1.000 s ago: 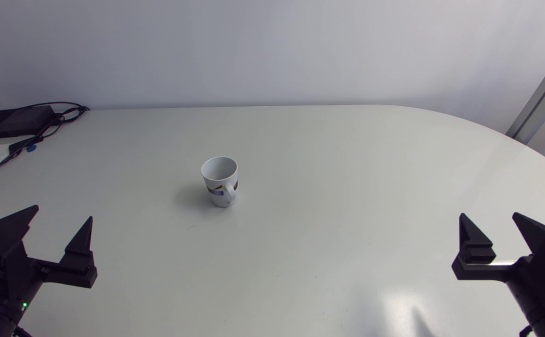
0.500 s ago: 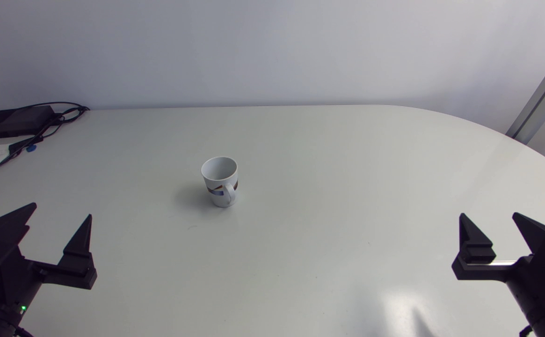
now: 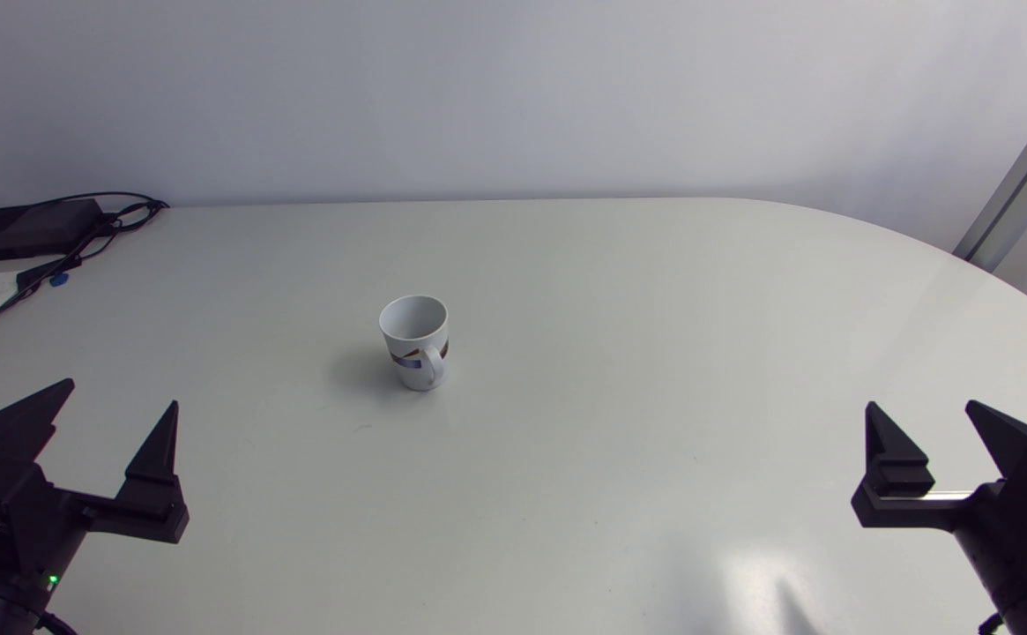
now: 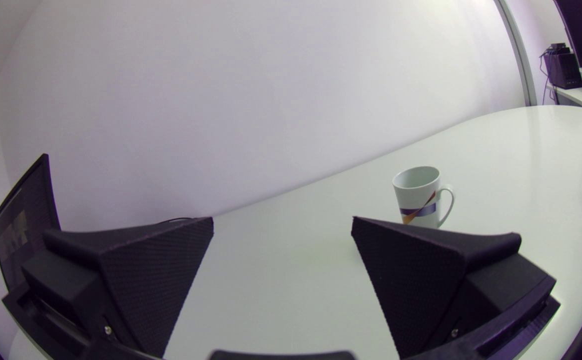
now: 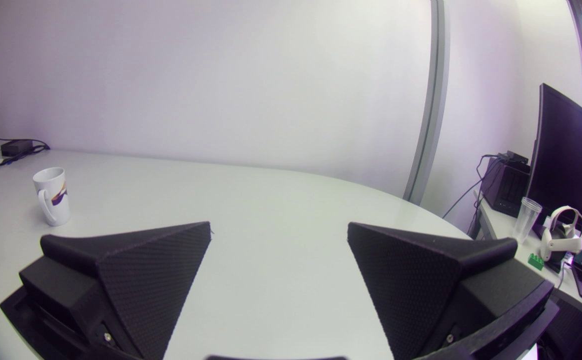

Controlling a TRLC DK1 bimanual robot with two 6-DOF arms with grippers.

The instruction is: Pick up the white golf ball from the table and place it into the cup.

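Black left gripper (image 3: 116, 397) low at left edge of table (image 3: 654, 291), fingers wide apart, nothing between. Cup (image 3: 416, 339) upright left of centre, handle toward near edge, well apart from both grippers. Ball: not visible in any view. Cup floor hidden, so can't tell if it's inside. Right gripper (image 3: 924, 407) at right edge, fingers apart, empty. Judgement: step = find ball. White on white, so check wrist views before committing. Approach from above, close gently; ball likely rolls.
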